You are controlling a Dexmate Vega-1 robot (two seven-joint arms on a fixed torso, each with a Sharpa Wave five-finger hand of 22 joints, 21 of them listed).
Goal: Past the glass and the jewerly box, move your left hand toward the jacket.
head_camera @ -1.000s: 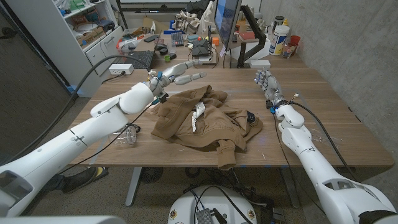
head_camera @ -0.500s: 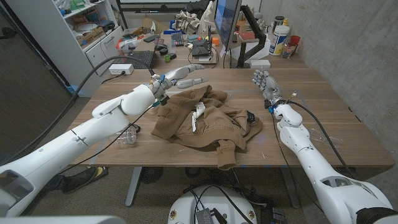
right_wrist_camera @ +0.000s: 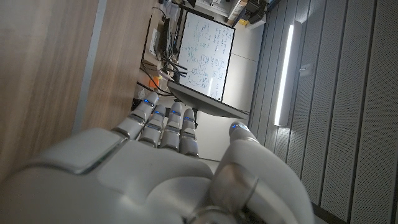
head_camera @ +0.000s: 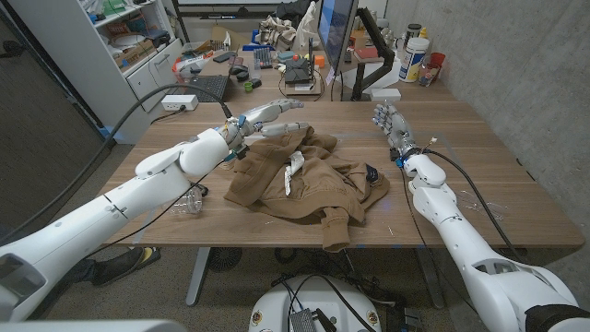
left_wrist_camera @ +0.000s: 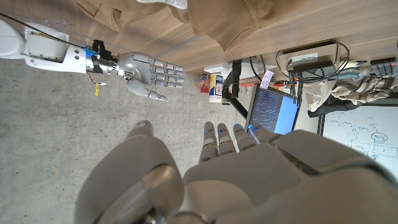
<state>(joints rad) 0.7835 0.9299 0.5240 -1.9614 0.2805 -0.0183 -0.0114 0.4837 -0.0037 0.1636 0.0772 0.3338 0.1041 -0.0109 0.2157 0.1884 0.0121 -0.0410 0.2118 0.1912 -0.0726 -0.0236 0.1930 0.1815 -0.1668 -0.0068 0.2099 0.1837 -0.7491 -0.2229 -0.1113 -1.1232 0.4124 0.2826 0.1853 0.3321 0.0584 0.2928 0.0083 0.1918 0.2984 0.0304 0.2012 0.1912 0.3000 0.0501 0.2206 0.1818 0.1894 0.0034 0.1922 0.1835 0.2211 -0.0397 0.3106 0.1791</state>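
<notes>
Left hand [head_camera: 269, 114], fingers spread and empty, hovers at the crumpled brown jacket's [head_camera: 304, 175] 11 o'clock edge; reach nearly done.

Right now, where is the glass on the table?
In the head view the glass sits on the robot's left side near the table's front edge, under the left arm and left of the jacket.

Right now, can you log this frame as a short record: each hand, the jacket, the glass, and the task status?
left hand: open, fingers extended, above the jacket's far edge, holding nothing
right hand: open, over bare table to the right of the jacket
jacket: brown, crumpled at table centre, white tag showing
glass: clear, near the front-left edge under the left forearm
jewelry box: cannot identify
task status: left hand has passed the glass and reached the jacket
</notes>
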